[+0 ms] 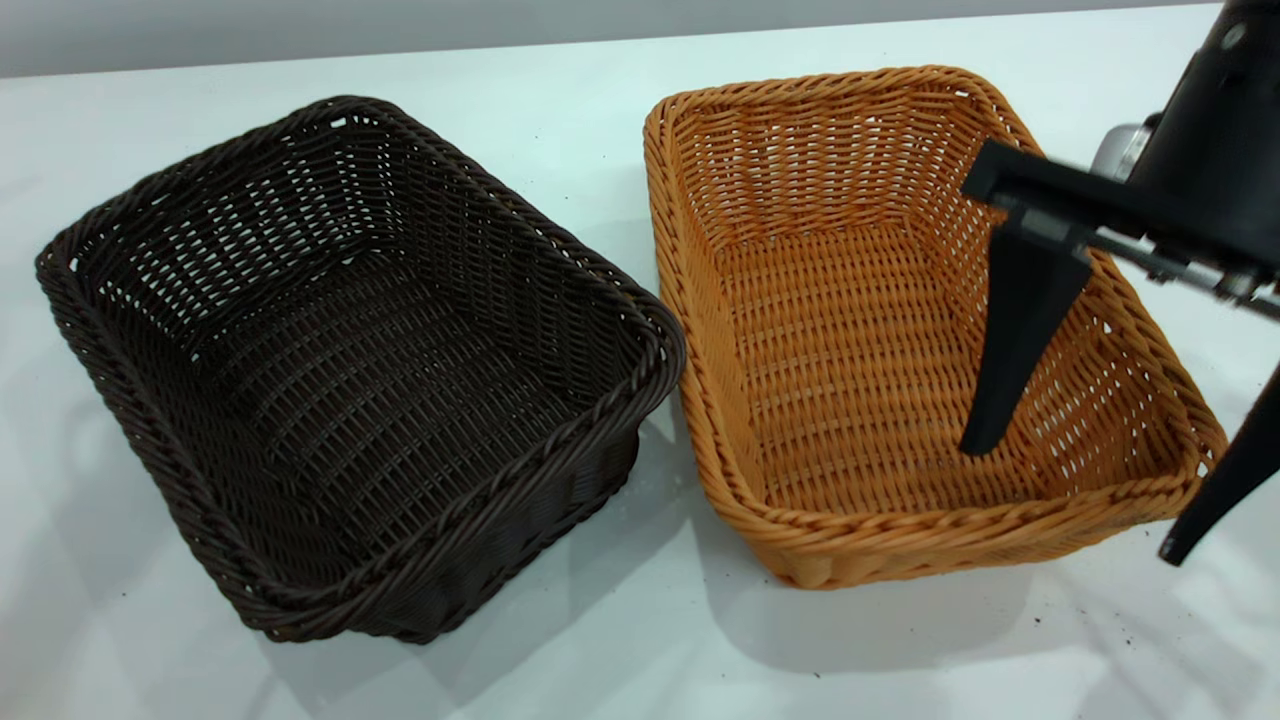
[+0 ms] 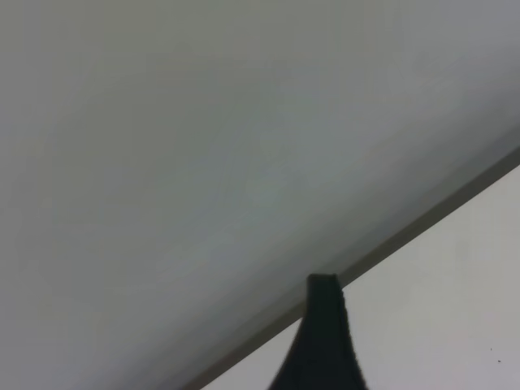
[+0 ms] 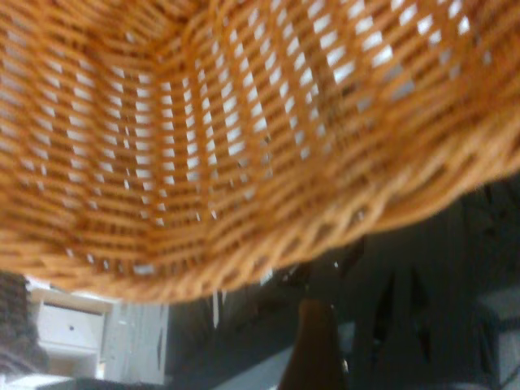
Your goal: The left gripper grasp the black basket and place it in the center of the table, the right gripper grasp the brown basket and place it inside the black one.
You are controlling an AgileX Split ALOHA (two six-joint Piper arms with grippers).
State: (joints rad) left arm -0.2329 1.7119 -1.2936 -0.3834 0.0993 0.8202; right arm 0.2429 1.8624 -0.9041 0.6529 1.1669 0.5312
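Right now both baskets sit side by side on the tabletop (image 1: 560, 650), their near corners almost touching: the black basket (image 1: 350, 380) on the left, the brown basket (image 1: 900, 330) on the right, neither inside the other. The right hand (image 1: 1100, 490) hangs over the brown basket's right-hand long wall, spread wide and gripping nothing — one finger reaches down inside the basket, the other is outside the rim, so the wall lies between them. The right wrist view agrees, filled with orange weave and the braided rim close up.

The left hand (image 2: 321, 341) shows only as a single dark finger against the pale tabletop edge in its own wrist view; I cannot tell how far open it is, and it is nowhere near the black basket.

For a good grasp, the right hand should sink until the braided rim is well up between the fingers, then close squarely across the wall, not at a slant. A one-sided hold will likely tip the basket — lift slowly and keep it level.
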